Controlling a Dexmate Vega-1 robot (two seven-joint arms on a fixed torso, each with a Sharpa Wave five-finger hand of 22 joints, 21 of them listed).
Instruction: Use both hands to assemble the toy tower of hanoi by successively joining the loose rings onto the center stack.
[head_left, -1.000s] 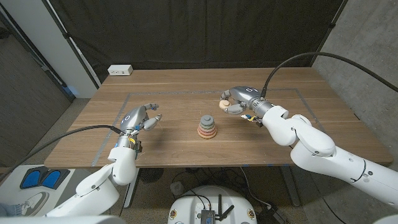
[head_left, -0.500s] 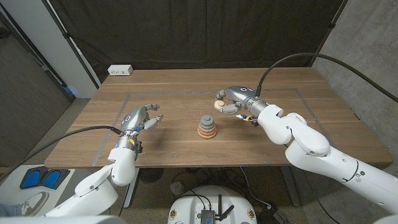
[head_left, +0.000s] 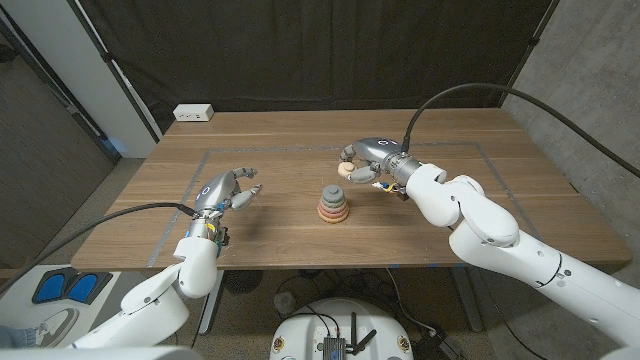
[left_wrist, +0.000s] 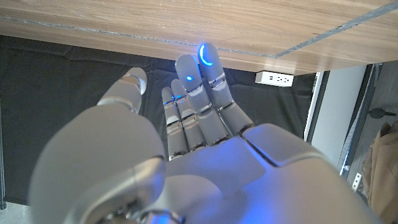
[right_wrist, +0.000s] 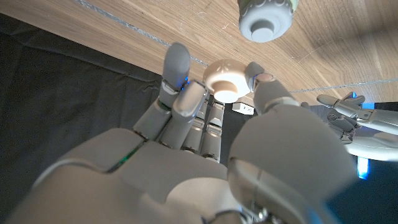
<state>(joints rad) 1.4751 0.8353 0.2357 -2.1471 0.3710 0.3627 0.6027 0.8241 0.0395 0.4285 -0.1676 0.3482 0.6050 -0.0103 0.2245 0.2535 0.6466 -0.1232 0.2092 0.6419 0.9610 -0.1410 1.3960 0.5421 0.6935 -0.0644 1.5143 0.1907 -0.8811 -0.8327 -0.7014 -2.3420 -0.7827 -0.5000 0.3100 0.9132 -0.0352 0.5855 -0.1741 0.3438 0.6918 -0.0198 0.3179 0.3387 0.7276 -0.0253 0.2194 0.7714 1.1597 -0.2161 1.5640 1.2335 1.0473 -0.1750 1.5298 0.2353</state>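
The ring stack (head_left: 333, 204) stands at the table's middle: two salmon rings and a green one, with a grey piece on top, which the right wrist view shows as a round grey top (right_wrist: 265, 17). My right hand (head_left: 368, 163) hovers just behind and to the right of the stack. It pinches a small cream ring (head_left: 357, 172) (right_wrist: 227, 78) between thumb and fingers. My left hand (head_left: 226, 188) waits over the table's left part, fingers loosely curled, holding nothing.
A white power strip (head_left: 193, 113) lies at the table's far left edge (left_wrist: 275, 78). Tape lines mark a rectangle on the wooden table (head_left: 480, 215). A dark curtain hangs behind it.
My right hand has carried the cream ring leftward, closer to the stack. The left hand has stayed in place.
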